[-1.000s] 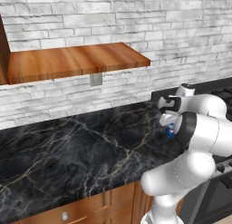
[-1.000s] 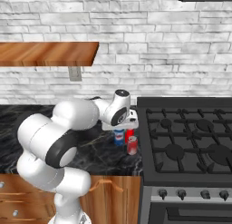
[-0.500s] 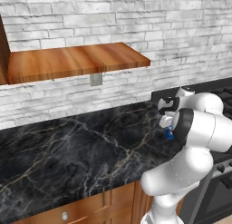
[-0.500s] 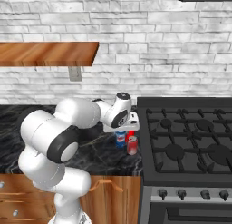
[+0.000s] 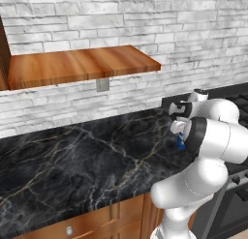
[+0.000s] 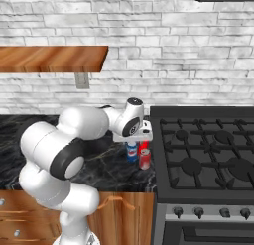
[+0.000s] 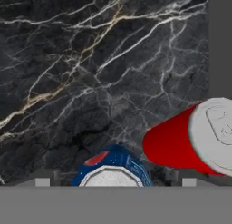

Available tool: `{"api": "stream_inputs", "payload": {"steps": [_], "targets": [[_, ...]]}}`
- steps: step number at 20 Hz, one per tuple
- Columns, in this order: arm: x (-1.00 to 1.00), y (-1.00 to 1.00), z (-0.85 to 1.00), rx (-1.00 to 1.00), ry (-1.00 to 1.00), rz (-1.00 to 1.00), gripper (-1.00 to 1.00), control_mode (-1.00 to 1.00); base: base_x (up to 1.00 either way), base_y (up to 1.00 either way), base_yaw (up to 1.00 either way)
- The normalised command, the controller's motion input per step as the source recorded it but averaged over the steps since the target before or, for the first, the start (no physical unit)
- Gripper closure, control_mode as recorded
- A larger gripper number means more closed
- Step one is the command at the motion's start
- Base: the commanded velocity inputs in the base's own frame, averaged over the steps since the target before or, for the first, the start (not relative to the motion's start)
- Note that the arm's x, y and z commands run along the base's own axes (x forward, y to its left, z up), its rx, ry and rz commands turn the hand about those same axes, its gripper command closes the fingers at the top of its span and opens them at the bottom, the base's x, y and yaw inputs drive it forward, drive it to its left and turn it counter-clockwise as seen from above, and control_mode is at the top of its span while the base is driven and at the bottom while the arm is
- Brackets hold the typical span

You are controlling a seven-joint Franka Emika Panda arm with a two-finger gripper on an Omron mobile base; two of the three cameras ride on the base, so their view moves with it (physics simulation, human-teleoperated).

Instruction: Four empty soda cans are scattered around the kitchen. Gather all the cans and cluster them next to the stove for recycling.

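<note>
So the blue and white soda can [image 6: 131, 152] was seen standing upright on the black marble desk [image 6: 106, 162], just beside the left edge of the stove [image 6: 208, 159]. A red soda can [image 6: 145, 159] was parked right next to it, on the stove side and a bit nearer the desk's front edge, and another red can [image 6: 144, 145] was partly hidden behind that one, closer to the brick wall [image 6: 198, 60]. The pincer [image 6: 133, 139] was held directly above the blue can, pointed down at it. In the hand view the blue can's silver top [image 7: 112, 177] was seen between two small grey finger tips [image 7: 42, 182] set wide apart, so the pincer was spread and nothing was gripped. A wooden shelf [image 5: 77, 66] was mounted on the wall, well left of the stove.
</note>
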Motion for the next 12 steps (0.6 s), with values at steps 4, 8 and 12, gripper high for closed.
{"api": "stream_inputs", "payload": {"steps": [4, 8, 12], "targets": [[-0.25, -0.02, 0.57, 0.01, 0.06, -0.07, -1.00, -1.00, 0.00, 0.00, 0.00], [-0.55, -0.06, 0.57, 0.01, 0.02, -0.06, -1.00, -1.00, 0.00, 0.00, 0.00], [-0.94, -0.24, 0.09, 0.00, -0.07, 0.00, -1.00, -1.00, 0.00, 0.00, 0.00]]}}
